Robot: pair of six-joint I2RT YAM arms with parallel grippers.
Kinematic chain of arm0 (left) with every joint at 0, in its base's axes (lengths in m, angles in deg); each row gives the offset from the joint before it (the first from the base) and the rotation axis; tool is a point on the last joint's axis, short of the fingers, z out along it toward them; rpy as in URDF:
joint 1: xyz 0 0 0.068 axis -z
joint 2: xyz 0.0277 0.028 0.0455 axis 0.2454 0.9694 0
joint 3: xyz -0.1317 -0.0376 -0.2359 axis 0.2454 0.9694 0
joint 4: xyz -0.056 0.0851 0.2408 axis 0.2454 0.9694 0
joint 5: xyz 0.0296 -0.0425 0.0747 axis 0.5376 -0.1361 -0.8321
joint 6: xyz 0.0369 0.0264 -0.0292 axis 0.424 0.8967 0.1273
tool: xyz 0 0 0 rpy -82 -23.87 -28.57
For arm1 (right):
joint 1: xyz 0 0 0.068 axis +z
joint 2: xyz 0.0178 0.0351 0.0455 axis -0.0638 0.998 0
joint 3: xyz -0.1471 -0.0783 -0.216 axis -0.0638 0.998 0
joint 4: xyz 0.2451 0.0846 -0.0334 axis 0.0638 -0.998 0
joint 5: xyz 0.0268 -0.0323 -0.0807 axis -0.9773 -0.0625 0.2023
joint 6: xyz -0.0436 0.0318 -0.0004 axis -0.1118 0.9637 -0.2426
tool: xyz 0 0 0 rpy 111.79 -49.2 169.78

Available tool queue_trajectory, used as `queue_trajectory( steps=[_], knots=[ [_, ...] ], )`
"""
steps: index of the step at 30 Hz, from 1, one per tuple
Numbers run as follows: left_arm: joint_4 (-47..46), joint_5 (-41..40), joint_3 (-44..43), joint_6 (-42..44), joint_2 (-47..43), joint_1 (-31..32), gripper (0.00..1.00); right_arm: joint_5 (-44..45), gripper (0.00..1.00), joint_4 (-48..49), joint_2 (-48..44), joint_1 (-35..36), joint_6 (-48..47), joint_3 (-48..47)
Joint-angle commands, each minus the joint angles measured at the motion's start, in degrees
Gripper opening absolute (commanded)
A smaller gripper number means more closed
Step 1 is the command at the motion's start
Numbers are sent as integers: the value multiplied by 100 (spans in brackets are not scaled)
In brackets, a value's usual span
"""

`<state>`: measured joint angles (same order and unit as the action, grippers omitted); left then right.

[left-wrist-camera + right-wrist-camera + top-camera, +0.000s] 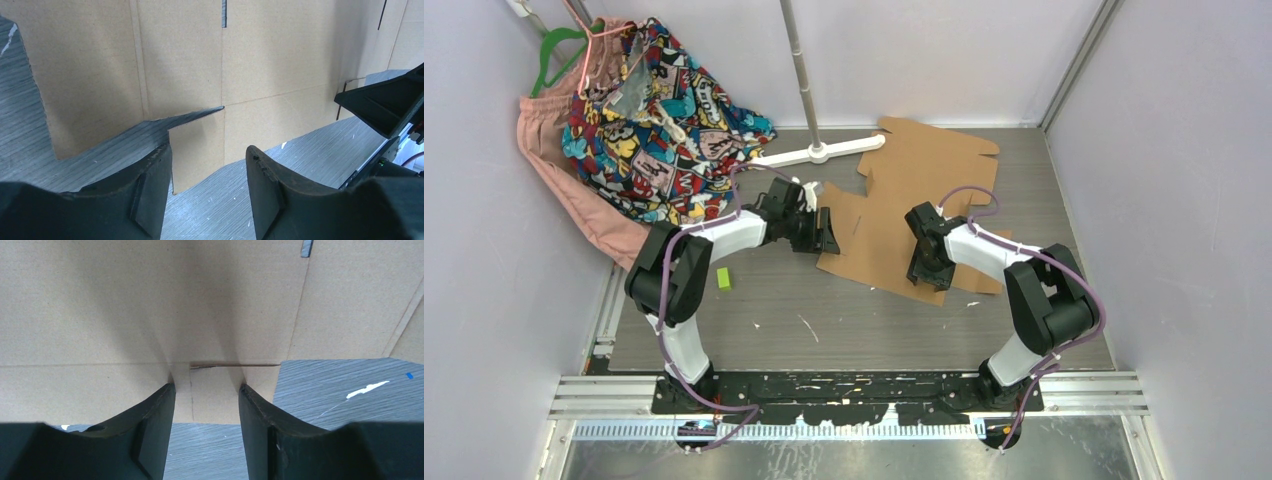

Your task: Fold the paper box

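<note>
The paper box [904, 195] is a brown die-cut cardboard sheet lying flat and unfolded on the grey table. My left gripper [826, 236] is at its left edge, open. In the left wrist view a small cardboard tab [197, 150] lies on the table ahead of the left gripper [209, 167], with nothing between its fingers. My right gripper [929, 272] is low over the sheet's near edge. In the right wrist view the right gripper [207, 400] is open, its tips on or just above the cardboard [150, 305] beside a slit, gripping nothing.
A white stand with an upright pole [819, 150] rests against the sheet's far left corner. A colourful garment [659, 120] and a pink one [574, 190] hang at the back left. A small green block [723, 279] lies near the left arm. Walls close in on both sides.
</note>
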<state>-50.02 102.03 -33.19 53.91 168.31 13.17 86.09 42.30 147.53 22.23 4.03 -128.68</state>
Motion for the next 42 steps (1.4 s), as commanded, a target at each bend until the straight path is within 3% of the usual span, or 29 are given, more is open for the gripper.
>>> queue_trajectory(
  steps=[1, 32, 35, 39, 40, 42],
  knots=[
    [-482, 794, -209, -362, -170, 418, 56, -675, 54, 1236, 457, 162, 257, 346],
    [-453, 540, -645, -598, -245, 1270, 56, -755, 54, 1392, 439, 169, 247, 467],
    [245, 178, -851, -258, -468, 1115, 63, -770, 54, 1406, 443, 163, 251, 470],
    [321, -44, -632, -209, -765, 710, 81, -754, 54, 1392, 412, 166, 237, 470],
    [407, -57, -609, -172, -769, 611, 93, -755, 54, 1396, 413, 170, 239, 474],
    [441, -50, -488, -174, -803, 347, 98, -772, 54, 1413, 426, 171, 235, 486]
  ],
)
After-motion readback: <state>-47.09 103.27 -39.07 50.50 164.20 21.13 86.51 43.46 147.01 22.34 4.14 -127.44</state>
